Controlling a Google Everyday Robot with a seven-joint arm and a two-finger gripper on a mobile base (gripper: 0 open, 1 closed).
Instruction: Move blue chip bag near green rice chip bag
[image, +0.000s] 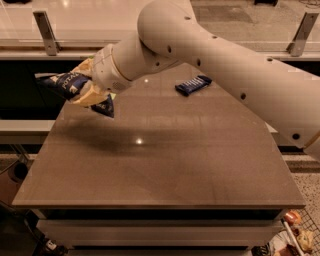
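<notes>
My claw (84, 93) hangs over the desk's (175, 165) far-left corner, letting go of the blue bag (62, 82). The bag is off the surface, crumpled, with its free end sticking out left past the desk edge and a dark corner hanging down under the fingers (92, 96). Its shadow lies on the wood below. Just above the claw a sliver of the green bag (86, 64) peeks out, almost touching the blue one; the wrist hides the rest of it. The arm (225, 65) sweeps in from the right, high across the back of the desk. A small blue bar (193, 85) lies flat near the far edge, well apart from the claw.
</notes>
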